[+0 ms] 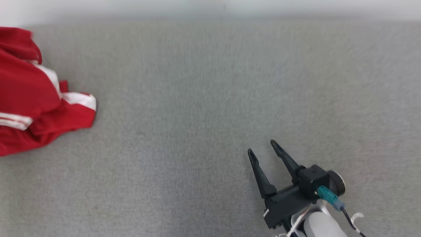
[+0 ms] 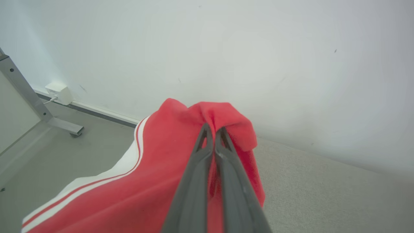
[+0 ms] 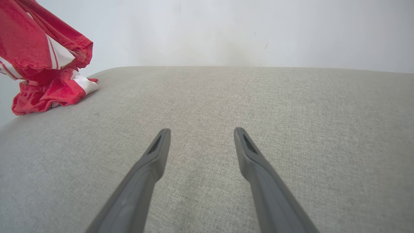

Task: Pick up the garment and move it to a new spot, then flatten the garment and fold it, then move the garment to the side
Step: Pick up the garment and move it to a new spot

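While my left end effector (image 2: 213, 129) is clamped tight on a fold of the red-and-white garment (image 2: 155, 168), I see the cloth bunched at the grey table's (image 1: 210, 98) left edge, partly raised. My right end effector (image 1: 260, 147) hovers with its fingers apart, well clear of the cloth.

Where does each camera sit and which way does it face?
Head view: high on the robot, looking down at the grey surface, garment at left; open right gripper lower right.
Left wrist view: along the left gripper, shut on the garment, facing the wall.
Right wrist view: low over the surface, along its open fingers, toward the wall.
Shared: all three show the garment.
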Available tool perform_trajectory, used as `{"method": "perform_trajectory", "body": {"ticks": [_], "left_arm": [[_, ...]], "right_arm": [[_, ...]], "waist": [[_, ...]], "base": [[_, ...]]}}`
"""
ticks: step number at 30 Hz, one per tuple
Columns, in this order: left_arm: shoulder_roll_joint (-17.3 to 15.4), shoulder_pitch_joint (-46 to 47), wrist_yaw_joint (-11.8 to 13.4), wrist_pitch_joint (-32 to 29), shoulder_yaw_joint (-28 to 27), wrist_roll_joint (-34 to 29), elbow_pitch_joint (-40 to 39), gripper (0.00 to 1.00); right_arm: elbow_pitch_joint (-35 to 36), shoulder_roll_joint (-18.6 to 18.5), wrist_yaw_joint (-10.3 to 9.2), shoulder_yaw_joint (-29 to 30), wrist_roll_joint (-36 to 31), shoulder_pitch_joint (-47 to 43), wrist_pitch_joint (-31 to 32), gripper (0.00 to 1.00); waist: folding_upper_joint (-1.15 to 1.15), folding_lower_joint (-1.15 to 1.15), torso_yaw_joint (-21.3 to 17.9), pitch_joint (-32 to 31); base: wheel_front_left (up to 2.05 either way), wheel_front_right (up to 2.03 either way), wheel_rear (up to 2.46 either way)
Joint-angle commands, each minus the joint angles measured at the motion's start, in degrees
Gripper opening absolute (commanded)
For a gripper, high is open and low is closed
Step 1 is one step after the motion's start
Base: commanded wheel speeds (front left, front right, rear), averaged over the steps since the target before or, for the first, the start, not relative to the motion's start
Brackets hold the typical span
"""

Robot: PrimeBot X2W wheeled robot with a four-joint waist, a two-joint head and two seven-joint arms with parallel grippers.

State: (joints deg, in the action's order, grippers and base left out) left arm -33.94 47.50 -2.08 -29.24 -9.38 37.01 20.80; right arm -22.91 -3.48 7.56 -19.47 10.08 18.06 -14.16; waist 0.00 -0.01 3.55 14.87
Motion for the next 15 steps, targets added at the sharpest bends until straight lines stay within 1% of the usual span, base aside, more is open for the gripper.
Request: {"method": "perform_trajectory", "body": {"ticks": [1, 3, 5, 8, 11, 15], "left_arm": [[0.25, 0.81, -0.45, -0.21, 0.45, 0.21, -0.54, 0.00], [1.35, 1.92, -0.91, -1.04, 1.97, 0.43, -1.09, 0.00], [3.33, 2.72, -0.49, -1.94, 3.62, 0.55, -2.85, 0.00], [5.27, 3.58, -0.64, -3.32, 5.98, 0.71, -5.41, 0.00], [8.28, 4.07, -0.48, -4.63, 8.19, 1.66, -8.16, 0.00], [11.02, 4.87, 0.44, -5.98, 9.30, 3.51, -11.05, 0.00]], "right_arm": [[-0.16, 0.22, -0.14, 0.19, 0.35, -1.27, -0.33, 1.00], [-0.58, 0.32, -0.14, 0.46, 0.80, -2.00, -0.50, 1.00], [-0.70, 0.44, -0.14, 0.71, 1.04, -2.73, -0.60, 1.00], [-0.62, 0.49, -0.14, 1.17, 0.92, -4.00, -0.60, 1.00], [-0.29, 0.52, -0.14, 2.04, 0.88, -5.04, -0.60, 1.00], [0.85, 0.60, -0.14, 1.73, 1.98, -4.64, -0.45, 1.00]], "waist": [[0.00, 0.01, -1.61, -7.82], [0.00, 0.01, -3.14, -10.01], [0.00, 0.01, -4.80, -11.74], [0.00, 0.01, -7.58, -13.51], [0.00, 0.01, -10.68, -14.18], [0.00, 0.01, -15.66, -12.87]], "base": [[0.00, 0.00, 0.00], [0.00, 0.00, 0.00], [0.00, 0.00, 0.00], [0.00, 0.00, 0.00], [0.00, 0.00, 0.00], [0.00, 0.00, 0.00]]}}
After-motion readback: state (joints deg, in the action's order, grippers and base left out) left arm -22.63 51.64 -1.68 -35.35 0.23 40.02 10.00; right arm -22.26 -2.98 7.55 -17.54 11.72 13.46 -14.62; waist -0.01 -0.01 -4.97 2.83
